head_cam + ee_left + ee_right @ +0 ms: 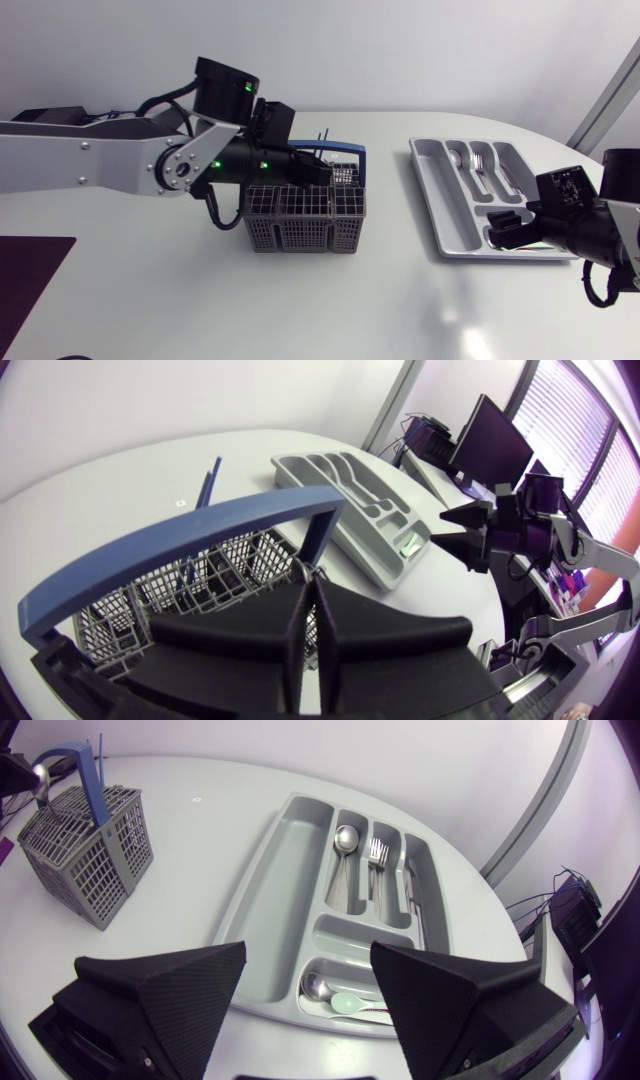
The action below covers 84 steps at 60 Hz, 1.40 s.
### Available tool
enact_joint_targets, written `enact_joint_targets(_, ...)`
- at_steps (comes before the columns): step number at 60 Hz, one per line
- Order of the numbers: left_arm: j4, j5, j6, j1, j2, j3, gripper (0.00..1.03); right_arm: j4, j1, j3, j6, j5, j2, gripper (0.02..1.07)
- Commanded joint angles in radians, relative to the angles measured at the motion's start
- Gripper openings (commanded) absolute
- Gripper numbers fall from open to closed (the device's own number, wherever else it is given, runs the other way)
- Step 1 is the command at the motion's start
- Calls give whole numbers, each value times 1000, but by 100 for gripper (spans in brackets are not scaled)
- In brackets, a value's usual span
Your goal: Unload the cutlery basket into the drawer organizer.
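Right gripper gapes wide and empty above the drawer organizer's small-compartment end. Well apart from the organizer, on my left arm's side, stands the cutlery basket. The left gripper is above it, fingers nearly together; whether it grips anything I cannot tell. A spoon and fork lie in the organizer.

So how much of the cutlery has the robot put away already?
Some is done: a spoon, a fork and a small spoon already lie in the tray. In hand: the left gripper is shut over the basket, seemingly pinching a silver piece. Left: a thin blue stick stands in the basket; other contents are hidden. The right gripper hovers open by the tray.
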Motion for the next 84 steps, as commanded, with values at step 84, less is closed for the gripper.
enact_joint_targets(84,-416,470,367,-65,-163,117,4,-279,271,208,-356,-821,-6,98)
